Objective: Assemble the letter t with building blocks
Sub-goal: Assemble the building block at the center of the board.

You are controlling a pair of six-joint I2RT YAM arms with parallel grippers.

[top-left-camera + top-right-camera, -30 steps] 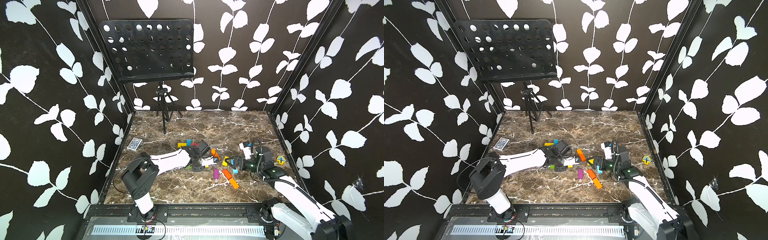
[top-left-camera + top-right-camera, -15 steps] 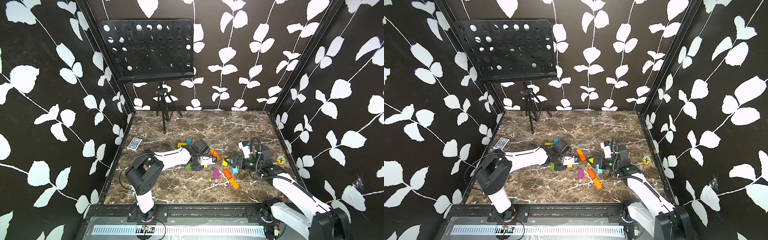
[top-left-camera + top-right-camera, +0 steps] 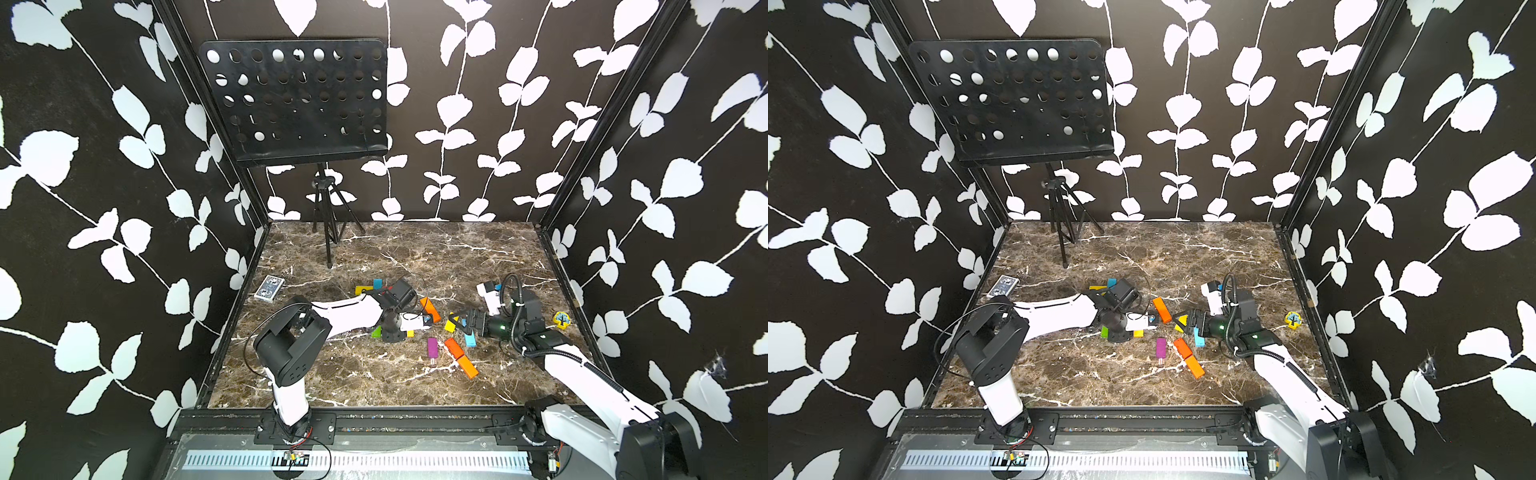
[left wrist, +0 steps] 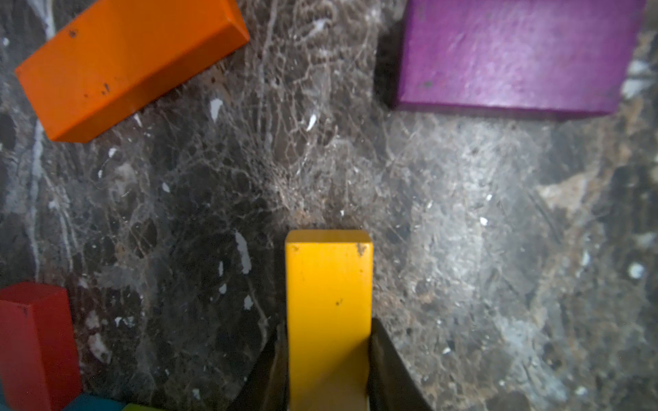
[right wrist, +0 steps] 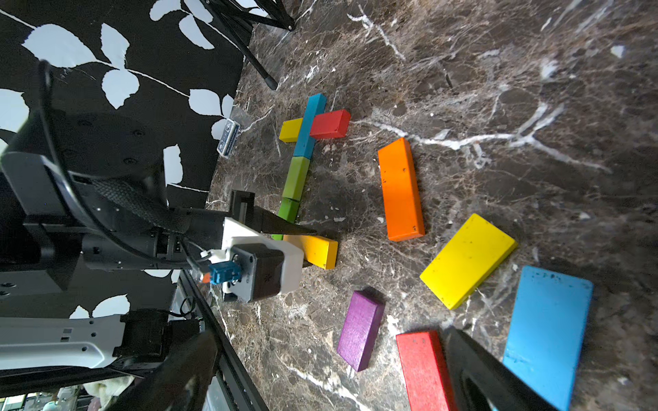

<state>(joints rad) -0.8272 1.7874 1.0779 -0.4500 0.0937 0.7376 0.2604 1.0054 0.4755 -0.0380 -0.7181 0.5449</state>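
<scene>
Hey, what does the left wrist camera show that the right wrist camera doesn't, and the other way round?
Only the left wrist view: a close look at both fingers of the left gripper pressed against the sides of the held yellow block.
Only the right wrist view: the card box, the stand legs, a wide yellow block and a wide blue block.
Both: the held yellow block, the orange block and the purple block.

Twin arms in white and black.
Left arm (image 3: pixel 349 316) and right arm (image 3: pixel 590 382) pair white shells with black joints; a black cable (image 3: pixel 512 275) loops near the black right gripper (image 3: pixel 459 324).
</scene>
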